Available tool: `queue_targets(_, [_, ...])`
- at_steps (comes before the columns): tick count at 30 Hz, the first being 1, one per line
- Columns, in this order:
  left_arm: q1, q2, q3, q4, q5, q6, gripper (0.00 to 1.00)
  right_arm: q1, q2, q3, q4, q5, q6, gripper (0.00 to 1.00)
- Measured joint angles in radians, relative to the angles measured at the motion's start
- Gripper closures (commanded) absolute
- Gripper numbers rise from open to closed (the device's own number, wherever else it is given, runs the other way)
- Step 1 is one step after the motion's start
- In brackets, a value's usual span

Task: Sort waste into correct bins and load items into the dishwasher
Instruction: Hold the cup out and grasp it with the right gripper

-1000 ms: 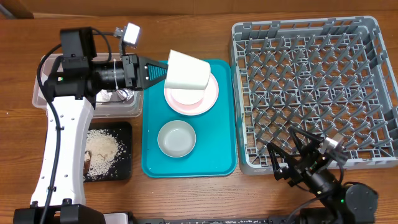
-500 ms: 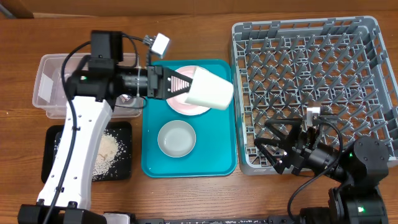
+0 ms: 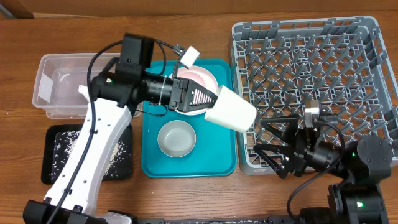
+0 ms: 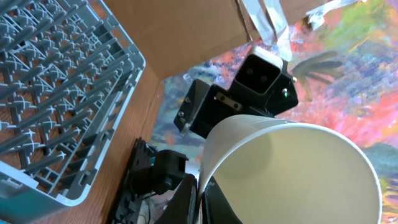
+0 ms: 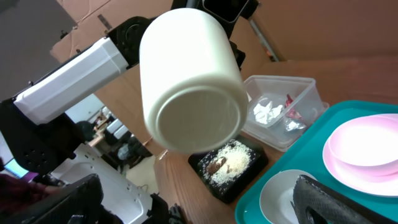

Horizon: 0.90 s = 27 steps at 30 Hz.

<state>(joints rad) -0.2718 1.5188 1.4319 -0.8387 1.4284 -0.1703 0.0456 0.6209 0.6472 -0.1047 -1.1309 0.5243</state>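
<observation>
At the left gripper (image 3: pixel 210 101), clenched on its rim, the cream-white cup (image 3: pixel 231 111) hangs tilted, base outward, over the seam between the teal tray (image 3: pixel 217 155) and the dish rack (image 3: pixel 311 62). Just ahead of the cup, the right gripper (image 3: pixel 258 138) stands spread wide, holding nothing. Step in hand: loading the cup. The next move probably calls for a handover, or for mouth-down placement among the pegs. Behind the left gripper lies the pink plate (image 3: pixel 205 78); farther back, the clear tub (image 3: pixel 65 93). No brand or writing is legible.
</observation>
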Motion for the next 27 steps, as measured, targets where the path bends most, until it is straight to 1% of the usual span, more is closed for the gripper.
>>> queue_targets(9, [-0.028, 0.000, 0.000, 0.002, -0.053, 0.015, 0.96, 0.000, 0.111, 0.002, 0.143, -0.097, -0.001, 0.00])
queue_targets(15, [-0.031, 0.000, 0.000, 0.002, -0.057, 0.017, 0.96, 0.000, 0.192, 0.002, 0.196, -0.129, 0.000, 0.00])
queue_targets(18, [-0.036, 0.000, 0.000, 0.005, -0.057, 0.017, 0.96, 0.000, 0.226, 0.002, 0.253, -0.145, 0.003, 0.00])
queue_targets(23, [-0.036, 0.000, 0.000, 0.006, -0.057, 0.017, 0.96, 0.000, 0.271, 0.004, 0.433, -0.165, 0.076, 0.06])
queue_targets(27, [-0.037, 0.000, 0.000, 0.005, -0.060, 0.017, 0.96, 0.012, 0.283, 0.005, 0.511, -0.174, 0.138, 0.10])
